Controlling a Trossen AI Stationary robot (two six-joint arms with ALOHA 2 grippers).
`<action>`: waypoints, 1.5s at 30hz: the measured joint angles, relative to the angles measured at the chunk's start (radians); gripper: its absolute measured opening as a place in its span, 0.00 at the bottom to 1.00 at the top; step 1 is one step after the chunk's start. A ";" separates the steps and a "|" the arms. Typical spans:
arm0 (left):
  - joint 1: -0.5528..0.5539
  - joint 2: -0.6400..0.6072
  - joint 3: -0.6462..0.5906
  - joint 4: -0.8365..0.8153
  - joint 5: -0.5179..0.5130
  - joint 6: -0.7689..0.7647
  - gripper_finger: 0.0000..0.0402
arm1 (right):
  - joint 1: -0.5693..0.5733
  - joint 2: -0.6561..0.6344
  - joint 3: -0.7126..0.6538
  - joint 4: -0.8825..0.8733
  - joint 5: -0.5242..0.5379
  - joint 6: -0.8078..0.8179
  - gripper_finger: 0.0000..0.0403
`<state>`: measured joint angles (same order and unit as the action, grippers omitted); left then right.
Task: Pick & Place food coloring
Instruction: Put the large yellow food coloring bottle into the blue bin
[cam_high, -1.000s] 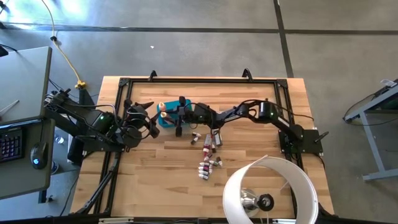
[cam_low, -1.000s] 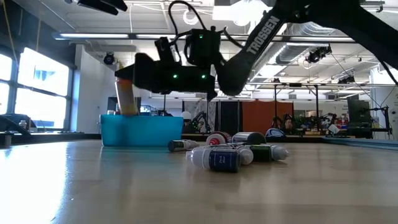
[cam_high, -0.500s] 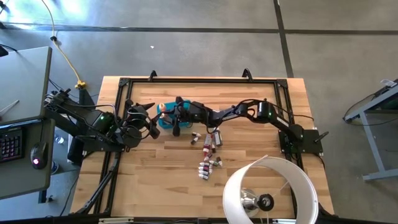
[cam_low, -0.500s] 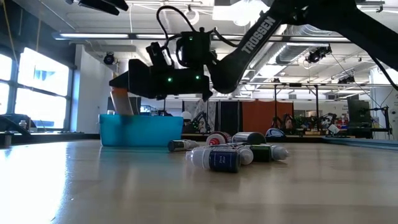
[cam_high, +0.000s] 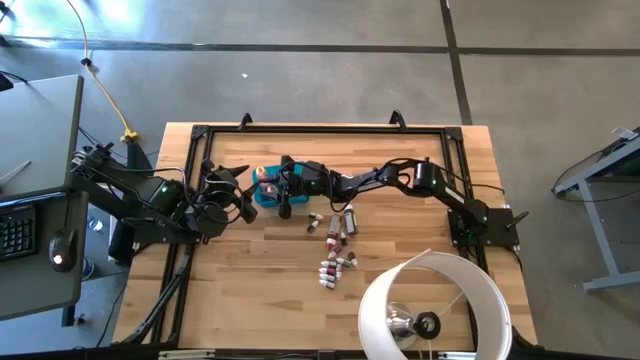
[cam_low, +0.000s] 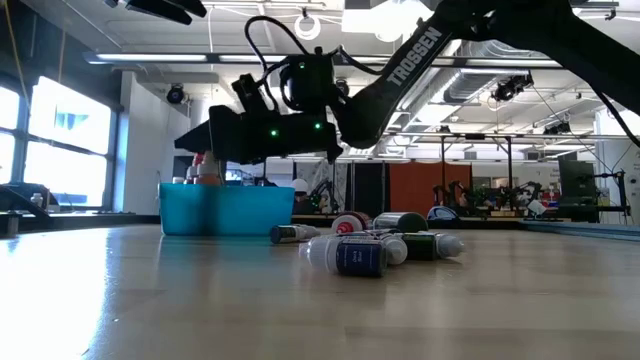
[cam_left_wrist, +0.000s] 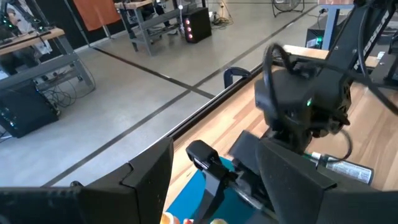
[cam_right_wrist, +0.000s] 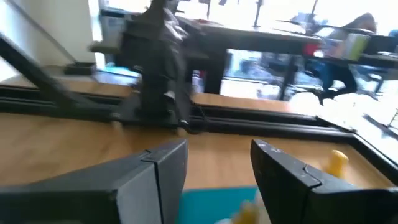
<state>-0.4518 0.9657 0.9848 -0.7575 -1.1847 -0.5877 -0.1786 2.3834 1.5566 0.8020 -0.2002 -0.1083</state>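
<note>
While the high view shows the whole tabletop (cam_high: 250, 290) from above, only the low view shows heights. Starting at the left, the left gripper (cam_high: 237, 192) waits just beside the teal bin (cam_high: 266, 193), jaws spread wide and empty. Its wrist view looks along the tabletop's back rail onto the bin's corner (cam_left_wrist: 193, 196) and the right arm's wrist above it.

The right gripper (cam_high: 270, 180) hangs over the bin; in the low view it sits clear above the rim (cam_low: 228, 190), and the right wrist view shows its jaws apart with nothing between them, the teal wall (cam_right_wrist: 214, 199) below. Bottle caps (cam_low: 207, 170) stand just above the bin rim, and a yellow-orange-capped bottle (cam_high: 263, 171) stands at the bin's left end.

Right of the bin, the remaining food coloring (cam_high: 336, 245) lies scattered in a loose line toward the near edge; the low view shows these bottles (cam_low: 358, 256) lying on their sides. A white lamp shade (cam_high: 440, 305) covers the near right corner. The near left tabletop area is open.

Compared with one second ago, the bottle that was held upright over the bin now rests lower inside it, and the right jaws have widened and shifted slightly left.
</note>
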 joint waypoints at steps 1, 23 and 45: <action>0.000 0.000 0.000 0.000 0.000 0.000 0.57 | 0.002 -0.012 0.000 0.007 -0.023 0.001 0.42; 0.000 0.000 0.001 -0.014 0.101 -0.023 0.57 | 0.037 -0.290 0.002 -0.883 0.145 -0.095 0.03; 0.000 0.001 0.001 -0.015 0.095 -0.019 0.57 | -0.019 -0.103 0.001 -0.599 -0.035 -0.046 0.00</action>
<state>-0.4519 0.9665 0.9855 -0.7727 -1.0892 -0.6072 -0.1978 2.2804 1.5578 0.2027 -0.2354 -0.1542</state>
